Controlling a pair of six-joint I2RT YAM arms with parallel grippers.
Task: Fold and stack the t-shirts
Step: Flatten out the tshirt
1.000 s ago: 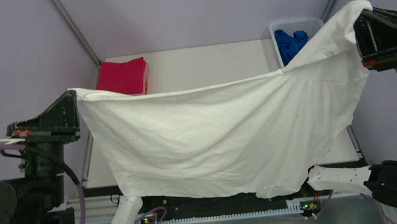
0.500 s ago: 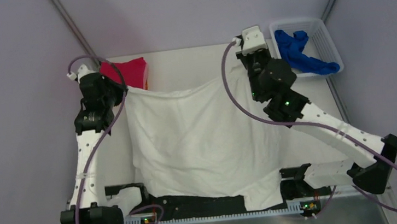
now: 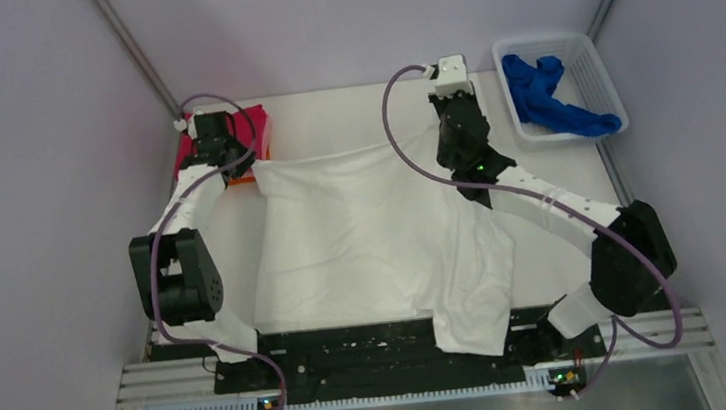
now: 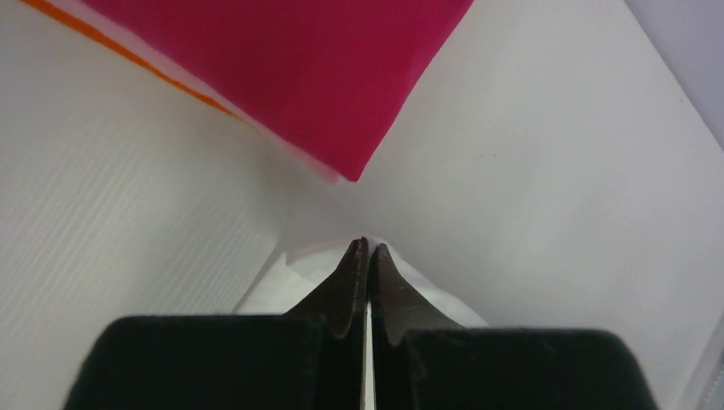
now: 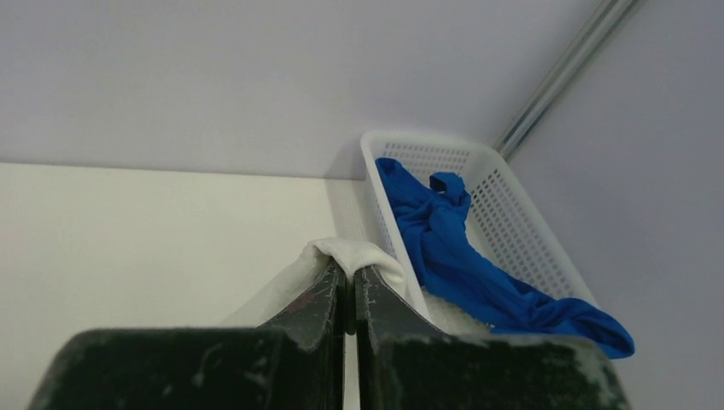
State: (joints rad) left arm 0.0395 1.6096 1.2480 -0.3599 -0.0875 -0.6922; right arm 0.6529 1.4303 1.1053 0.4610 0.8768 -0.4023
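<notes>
The white t-shirt lies partly on the table, its far edge still held up by both grippers, plain side up, with no print showing. My left gripper is shut on its far left corner, with the jaws closed on white cloth in the left wrist view. My right gripper is shut on its far right corner, with cloth wrapped over the tips. The folded magenta shirt lies on an orange one just beyond the left gripper. The royal-blue shirt lies crumpled in the basket.
The white mesh basket stands at the far right corner, close to the right gripper. One part of the white shirt hangs over the table's near edge onto the black rail. Metal frame poles rise at both far corners.
The white shirt was held up, stretched in the air between both grippers. Both arms have reached forward and lowered it, and it now lies partly on the table, its far edge still in the air.
</notes>
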